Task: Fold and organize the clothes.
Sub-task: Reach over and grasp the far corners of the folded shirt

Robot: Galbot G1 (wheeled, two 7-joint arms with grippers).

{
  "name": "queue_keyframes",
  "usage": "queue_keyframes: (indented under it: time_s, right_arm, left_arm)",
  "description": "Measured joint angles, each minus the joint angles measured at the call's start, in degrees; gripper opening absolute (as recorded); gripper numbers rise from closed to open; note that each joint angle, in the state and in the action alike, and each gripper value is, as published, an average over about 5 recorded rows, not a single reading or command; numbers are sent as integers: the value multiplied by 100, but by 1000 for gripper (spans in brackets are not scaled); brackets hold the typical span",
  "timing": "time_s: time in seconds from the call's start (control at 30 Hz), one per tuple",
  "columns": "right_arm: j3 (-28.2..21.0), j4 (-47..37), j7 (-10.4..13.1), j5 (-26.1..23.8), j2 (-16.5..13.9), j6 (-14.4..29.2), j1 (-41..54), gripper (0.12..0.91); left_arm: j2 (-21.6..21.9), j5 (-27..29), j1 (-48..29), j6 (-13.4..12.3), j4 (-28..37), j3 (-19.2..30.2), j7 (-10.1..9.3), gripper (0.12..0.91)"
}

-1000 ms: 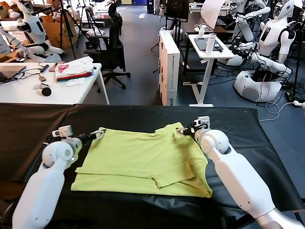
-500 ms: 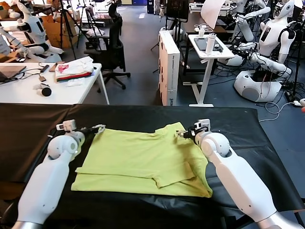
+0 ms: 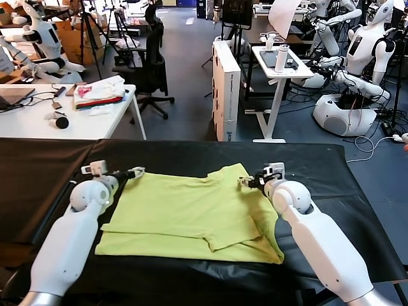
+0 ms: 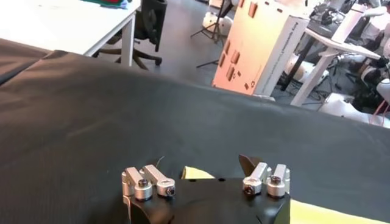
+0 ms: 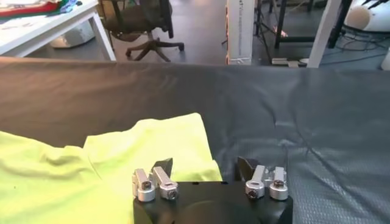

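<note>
Two far corners of the T-shirt (image 3: 185, 213), which is spread on the black table (image 3: 357, 172), are approached: left gripper (image 3: 136, 172) and right gripper (image 3: 247, 182) are seen with jaws apart. Fabric should be pinched cleanly, both sides evenly.

T-shirt (image 3: 191, 213) on table (image 3: 44, 166), between hands
</note>
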Motion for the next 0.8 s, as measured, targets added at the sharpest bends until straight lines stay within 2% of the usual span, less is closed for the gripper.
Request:
queue_keyframes:
  time_s: [0.07,0.13,0.3,0.4,0.5,0.8]
  right_arm:
    - [0,0,-7,0,1,0,-2,723]
    - [-1,0,-15,1,2,0,-6,649]
    - [0,-34,-25,0,14,0,-10,348]
    - [4,-50,-27,-3,19,0,-12,196]
    - [24,-29,-30,-12,24,0,-25,140]
    - [230,158,-120,-67,33,0,-204,140]
  left_arm:
    - [2,5,25,-5,-5,-5,0,741]
    - [2,12,54,-8,-21,-11,1,660]
    - [2,28,130,-2,-88,-21,5,364]
    - [6,43,162,9,-107,-21,16,235]
    - [7,75,186,14,-112,-21,47,189]
    - [30,112,299,17,-248,-47,105,153]
